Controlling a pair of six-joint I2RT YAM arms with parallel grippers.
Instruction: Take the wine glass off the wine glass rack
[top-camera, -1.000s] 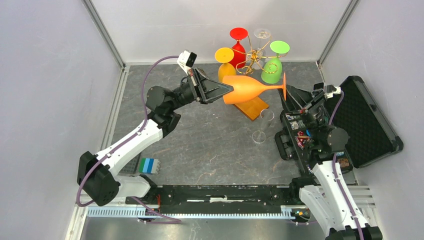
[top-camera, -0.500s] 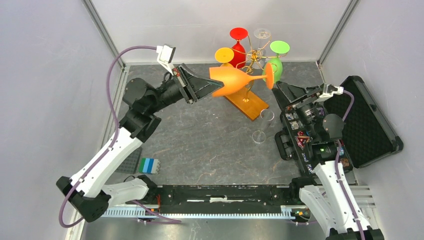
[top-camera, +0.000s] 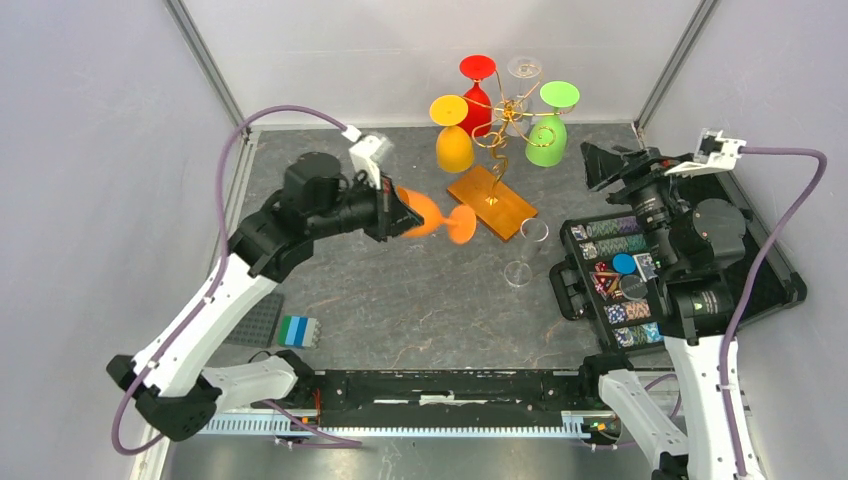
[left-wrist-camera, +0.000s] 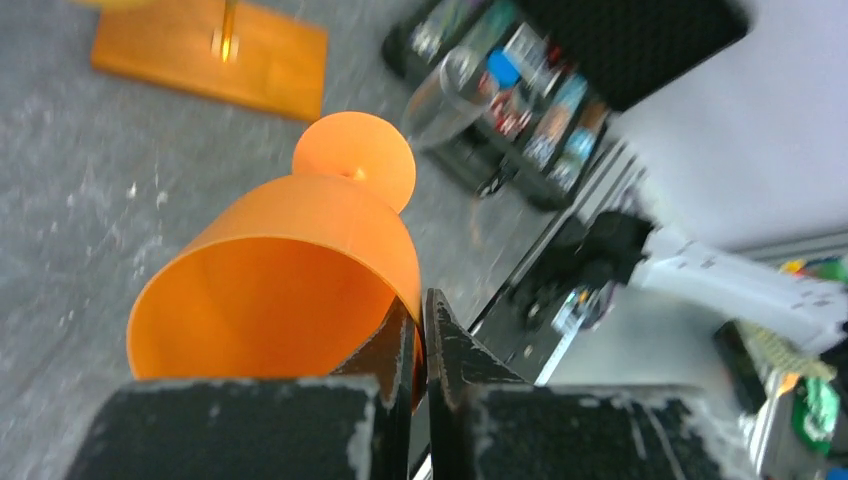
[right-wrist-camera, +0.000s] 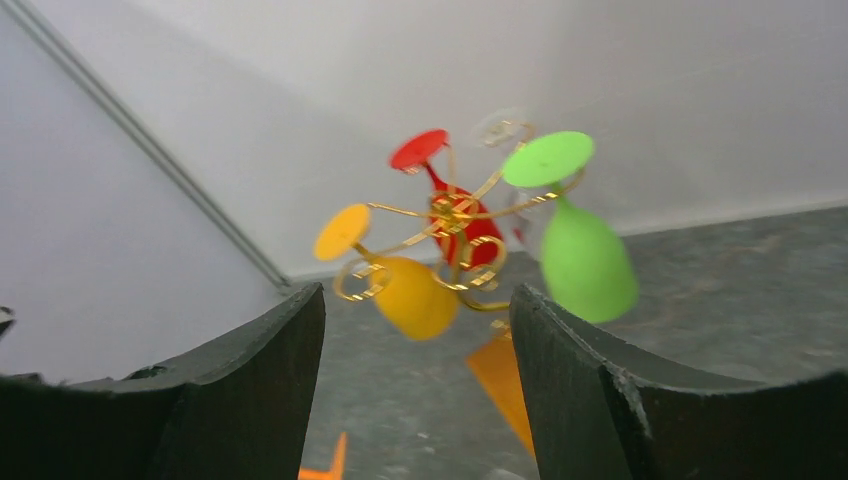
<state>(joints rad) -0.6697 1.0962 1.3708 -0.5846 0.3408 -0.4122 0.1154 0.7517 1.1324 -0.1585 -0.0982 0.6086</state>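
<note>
Grey walls enclose a dark stone-patterned surface (top-camera: 420, 290), with an open black case (top-camera: 740, 250) along its right side.

Wine glass rack (top-camera: 500, 115): stands at the far middle on its amber base (top-camera: 495, 200). A yellow glass (top-camera: 453, 150), a red glass (top-camera: 478, 100), a green glass (top-camera: 545, 145) and a clear glass (top-camera: 524, 68) hang bowl-down from its curled arms.

Wine glass (left-wrist-camera: 300, 270): the orange one, off the rack and carried by me, high over the surface just left of the base. It is blurred in the overhead view.

Left hand (left-wrist-camera: 418, 315): clamped on the bowl's rim, one finger inside the wall and one outside. The glass's long axis runs close to level. The open mouth faces my wrist, and the stem and foot point away to the right, towards the base.

Right hand (top-camera: 600, 165): spread wide and empty, raised at the right and facing the rack, well apart from the orange glass.

Assessment: removal appears complete and placement remains. The left hand alone has the glass, and the right is too far off to assist. Setting it upright would call for a wrist rotation to bring the foot down. The foot sits near the base edge, so a knock there is the risk.
</note>
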